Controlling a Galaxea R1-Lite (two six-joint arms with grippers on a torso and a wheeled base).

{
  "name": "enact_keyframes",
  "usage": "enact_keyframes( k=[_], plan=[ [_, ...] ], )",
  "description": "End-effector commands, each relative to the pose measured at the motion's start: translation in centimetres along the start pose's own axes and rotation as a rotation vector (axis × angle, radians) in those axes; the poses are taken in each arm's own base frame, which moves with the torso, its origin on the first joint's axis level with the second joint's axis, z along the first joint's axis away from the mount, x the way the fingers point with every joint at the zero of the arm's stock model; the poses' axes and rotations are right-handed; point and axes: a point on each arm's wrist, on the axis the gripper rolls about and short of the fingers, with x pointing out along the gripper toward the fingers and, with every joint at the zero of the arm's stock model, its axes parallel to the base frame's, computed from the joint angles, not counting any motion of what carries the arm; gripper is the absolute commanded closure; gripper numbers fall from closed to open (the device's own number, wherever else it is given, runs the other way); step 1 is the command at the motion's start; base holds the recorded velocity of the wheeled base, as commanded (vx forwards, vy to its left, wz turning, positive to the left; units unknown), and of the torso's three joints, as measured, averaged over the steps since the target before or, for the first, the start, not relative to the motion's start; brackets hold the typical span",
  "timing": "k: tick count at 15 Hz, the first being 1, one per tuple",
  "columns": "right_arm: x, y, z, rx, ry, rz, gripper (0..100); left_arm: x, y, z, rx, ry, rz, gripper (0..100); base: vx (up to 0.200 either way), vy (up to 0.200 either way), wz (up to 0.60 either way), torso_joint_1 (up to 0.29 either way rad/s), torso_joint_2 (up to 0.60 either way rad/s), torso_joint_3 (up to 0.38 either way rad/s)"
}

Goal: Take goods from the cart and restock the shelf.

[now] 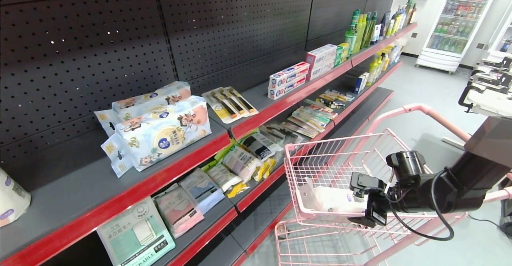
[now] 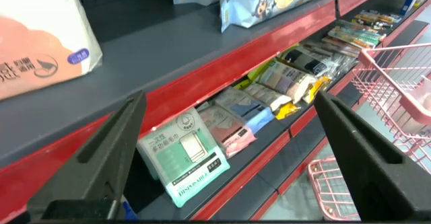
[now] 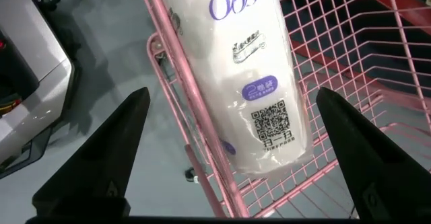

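A pink wire cart point(image 1: 332, 142) stands in front of the shelf point(image 1: 80, 190). In its basket lies a white tissue pack point(image 1: 334, 200) with purple print. My right gripper point(image 1: 362, 218) hangs over the cart's near side, just above that pack. In the right wrist view the tissue pack point(image 3: 249, 69) lies against the cart wires point(image 3: 202, 157), and the right gripper point(image 3: 229, 157) is open with nothing between its fingers. My left gripper point(image 2: 229, 163) is open and empty, held in front of the shelf's red edge point(image 2: 202, 76), near a white and pink pack point(image 2: 40, 35) on the upper board.
The upper board holds baby-wipe packs point(image 1: 160, 132), toothbrushes point(image 1: 230, 104) and toothpaste boxes point(image 1: 289, 80); bare grey board lies between the wipes and the pack at the far left point(image 1: 12, 200). The lower shelf is crowded with packets point(image 1: 192, 198). A drinks fridge point(image 1: 456, 22) stands far right.
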Motion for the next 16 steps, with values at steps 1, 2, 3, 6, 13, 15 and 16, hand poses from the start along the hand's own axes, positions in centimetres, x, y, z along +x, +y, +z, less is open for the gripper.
enact_keyframes(
  k=[1,2,3,6,13,15,16],
  plan=[
    [-0.2,-0.8,0.1,-0.001,-0.008,-0.027,0,0.0,0.0,0.0,0.000,0.001,0.001,0,0.000,0.000,0.00,-0.110,0.28,0.144],
    [-0.2,-1.1,0.1,0.001,-0.012,-0.036,0,0.0,0.0,0.0,0.000,0.001,0.001,0,0.000,0.000,0.00,-0.041,0.09,0.041],
    [-0.1,-1.6,-0.1,0.001,-0.013,-0.050,0,0.0,0.0,0.0,0.000,0.001,0.001,0,0.000,0.000,0.00,0.000,0.00,0.000],
    [0.4,-1.7,-0.6,0.008,-0.021,-0.035,0,0.0,0.0,0.0,0.000,0.001,0.001,0,0.000,0.000,0.00,0.000,0.00,0.000],
    [3.3,-2.2,-1.4,-0.046,-0.050,0.009,0,0.0,0.0,0.0,0.000,0.001,0.001,0,0.000,0.000,0.00,0.000,0.00,0.000],
    [3.7,-2.5,-1.5,-0.047,-0.052,0.008,0,0.0,0.0,0.0,0.000,0.001,0.001,0,0.000,0.000,0.00,0.000,0.00,0.000],
    [3.8,-2.6,-1.5,-0.047,-0.052,0.008,0,0.0,0.0,0.0,0.000,0.001,0.001,0,0.000,0.000,0.00,0.000,0.00,0.000]
  ],
)
